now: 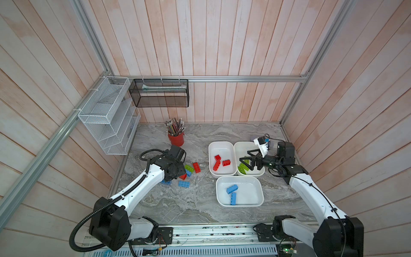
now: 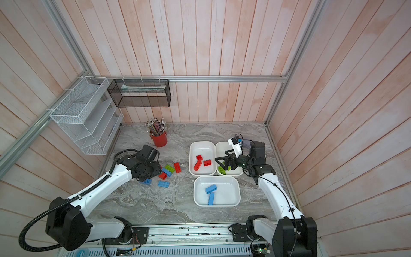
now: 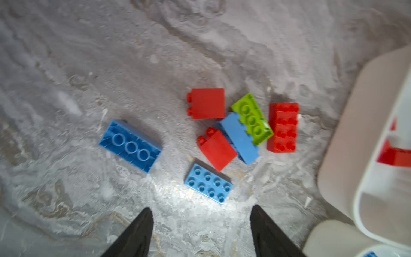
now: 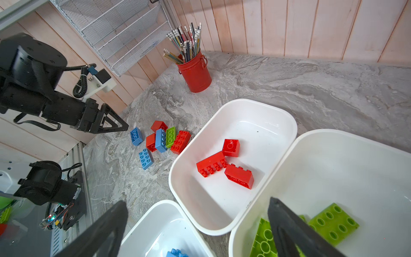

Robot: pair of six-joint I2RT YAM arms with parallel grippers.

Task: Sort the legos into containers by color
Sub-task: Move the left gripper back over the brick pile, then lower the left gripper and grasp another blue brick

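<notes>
Near tub (image 1: 249,191) held blue legos (image 1: 232,189); left gripper (image 3: 201,208) — fingers wide, empty (right gripper (image 4: 197,201) likewise) — hovered; next, pinch the loose blue brick (image 3: 208,186).

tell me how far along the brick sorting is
Done: three red bricks in the red tub, two blue bricks in the blue tub, at least two green bricks in the green tub. In hand: nothing; the left hand hangs open by the loose pile and the right hand open over the green tub. Left: seven bricks, three red, three blue, one green.

Red, green, blue legos (image 3: 208,183) — white containers (image 4: 255,111)
</notes>
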